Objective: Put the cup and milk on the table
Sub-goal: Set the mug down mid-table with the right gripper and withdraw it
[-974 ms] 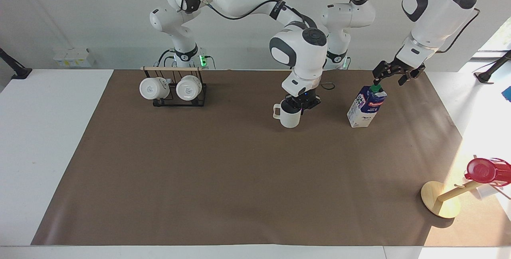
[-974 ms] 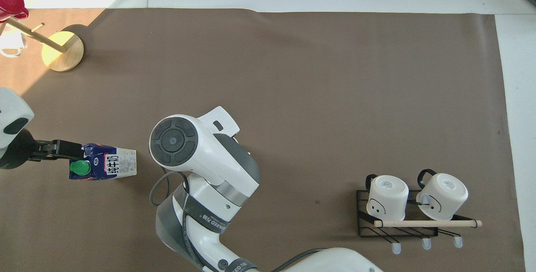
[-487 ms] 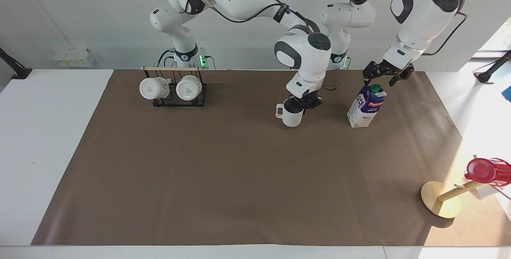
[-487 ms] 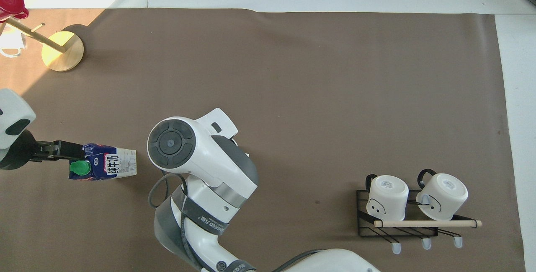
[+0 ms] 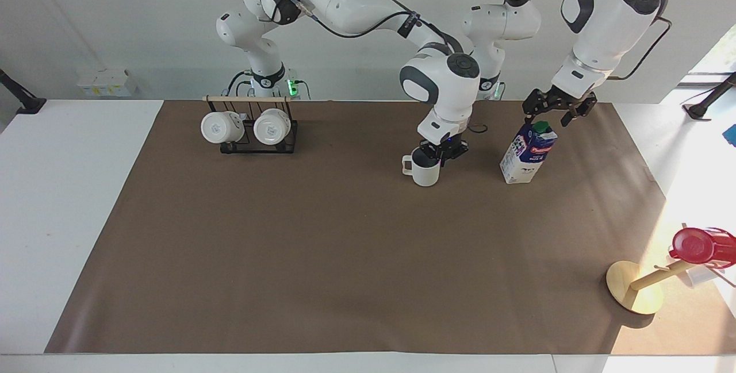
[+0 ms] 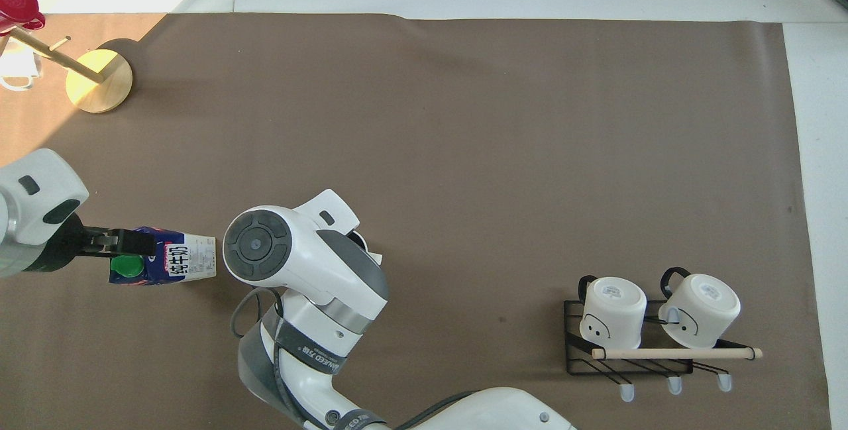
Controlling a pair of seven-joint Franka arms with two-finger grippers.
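Milk (image 5: 527,153) stands upright on the brown sheet of the tabletop (image 5: 345,281), toward the left arm's end. Its green cap is on top. The left hand (image 5: 559,113) hangs just above the carton with its fingers spread wide and it holds nothing. The cup (image 5: 425,169) stands on the sheet beside the milk, toward the right arm's end, with its handle pointing away from the carton. The right hand (image 5: 441,152) is down at the cup's rim, on the side nearer the milk. I cannot tell if its fingers grip the rim or have let go. From above, the right arm hides almost all of the cup. Two white mugs (image 5: 247,127) hang on a black rack (image 5: 287,142) near the right arm's base. A red cup (image 5: 698,245) sits on a wooden stand (image 5: 635,293) at the corner farthest from the robots.
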